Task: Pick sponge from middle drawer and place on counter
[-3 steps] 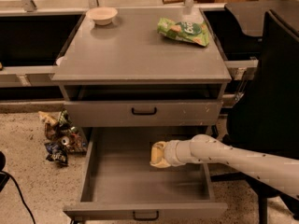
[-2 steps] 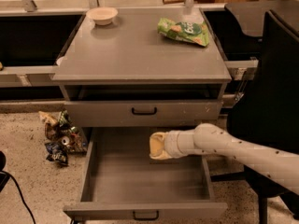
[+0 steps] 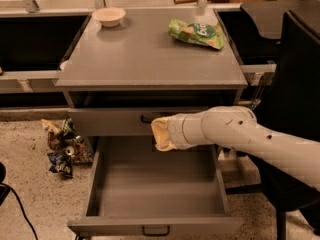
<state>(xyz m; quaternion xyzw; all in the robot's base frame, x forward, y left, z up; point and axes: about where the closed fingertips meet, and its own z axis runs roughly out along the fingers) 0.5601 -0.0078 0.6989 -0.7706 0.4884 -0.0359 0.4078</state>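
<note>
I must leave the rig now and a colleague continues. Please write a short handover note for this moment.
Gripper: above the open middle drawer, level with the drawer front above it, apparently shut on the sponge.
Sponge: at the gripper's tip, off the drawer floor.
Counter: a bowl and a green snack bag sit near its back.
Done: sponge picked out of the drawer.
Left: raise it over the counter, set it down, release.

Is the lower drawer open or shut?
Open. The drawer is pulled out, its grey floor showing, with the gripper above it.
</note>
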